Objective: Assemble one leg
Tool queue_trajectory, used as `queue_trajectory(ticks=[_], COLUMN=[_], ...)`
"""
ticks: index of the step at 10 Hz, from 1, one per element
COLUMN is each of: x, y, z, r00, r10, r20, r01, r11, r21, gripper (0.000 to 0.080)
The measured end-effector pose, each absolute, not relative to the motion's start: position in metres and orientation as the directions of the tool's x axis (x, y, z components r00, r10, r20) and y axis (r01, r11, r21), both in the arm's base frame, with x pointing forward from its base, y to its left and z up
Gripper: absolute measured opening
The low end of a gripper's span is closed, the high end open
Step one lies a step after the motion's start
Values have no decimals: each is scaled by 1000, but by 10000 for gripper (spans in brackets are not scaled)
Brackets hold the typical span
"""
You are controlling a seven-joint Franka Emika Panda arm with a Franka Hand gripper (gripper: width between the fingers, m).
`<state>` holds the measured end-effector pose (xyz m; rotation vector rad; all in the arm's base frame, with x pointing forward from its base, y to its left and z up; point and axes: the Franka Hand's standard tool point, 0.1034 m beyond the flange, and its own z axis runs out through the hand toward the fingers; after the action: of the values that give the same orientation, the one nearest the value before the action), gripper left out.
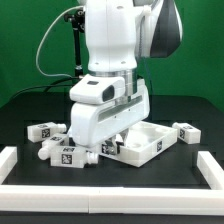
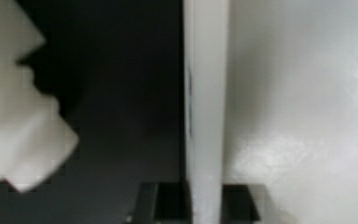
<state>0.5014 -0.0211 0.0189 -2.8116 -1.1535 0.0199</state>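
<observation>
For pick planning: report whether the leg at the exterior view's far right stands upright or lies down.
Lying down: the leg stretches sideways on the table, wider than tall.

With the exterior view read as a clock face and the panel [image 1: 150, 148] at its middle, one leg [image 1: 186, 132] lay on the table [image 1: 110, 174] at three o'clock, just beside the panel's corner. At nine o'clock a second leg [image 1: 66, 155] lay near the panel. A third leg [image 1: 42, 130] lay farther out, toward ten o'clock, apart from the second one. The arm [image 1: 112, 50] stood over the nine o'clock side of the panel and hid a part of it. A low rail [image 1: 100, 192] ran along the table at six o'clock, before all these parts.
</observation>
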Motion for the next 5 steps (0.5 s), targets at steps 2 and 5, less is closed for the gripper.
queue_trajectory(ticks=[2,5], x=[517,519], y=[-25,-27], z=[32,30], r00=[839,840], r10=[542,541], r20=[-48,-42], r01=[525,526], r11=[-830,-831], r21=[-186,-179], gripper=[54,54])
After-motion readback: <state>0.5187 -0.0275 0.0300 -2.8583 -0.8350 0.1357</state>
